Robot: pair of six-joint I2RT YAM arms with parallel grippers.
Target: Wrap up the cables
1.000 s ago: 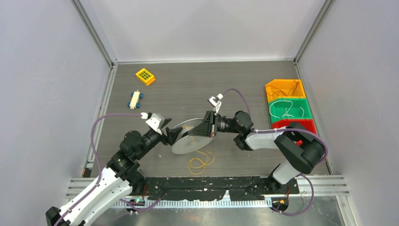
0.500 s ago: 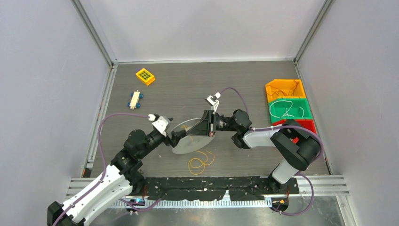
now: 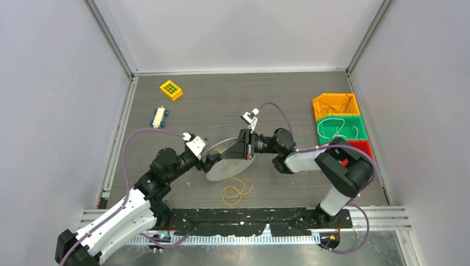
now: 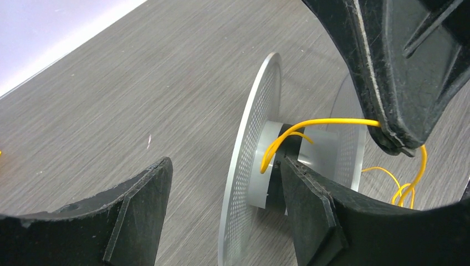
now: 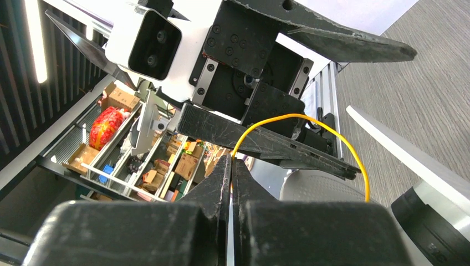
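The cable, a thin yellow wire point(image 4: 324, 121), runs from the hub of a silver perforated spool point(image 4: 252, 160) to my right gripper point(image 5: 231, 162), which is shut on it. The rest of the wire lies in loose loops point(image 3: 235, 191) on the table in front of the spool point(image 3: 224, 169). My left gripper point(image 4: 226, 162) is open and straddles the spool's near flange, its right finger point(image 4: 310, 210) beside the hub. In the top view the left gripper point(image 3: 213, 162) and the right gripper point(image 3: 228, 156) meet at the spool, which stands tilted on edge.
Orange point(image 3: 334, 103), green point(image 3: 341, 128) and red point(image 3: 354, 147) bins with wires stand at the right edge. A yellow block point(image 3: 171, 89) and a white-and-blue part point(image 3: 159, 117) lie at the back left. Black tape point(image 3: 238, 219) lines the front edge.
My left arm has moved slightly right, and its open gripper straddles the spool's flange. The right gripper has stayed shut on the wire.
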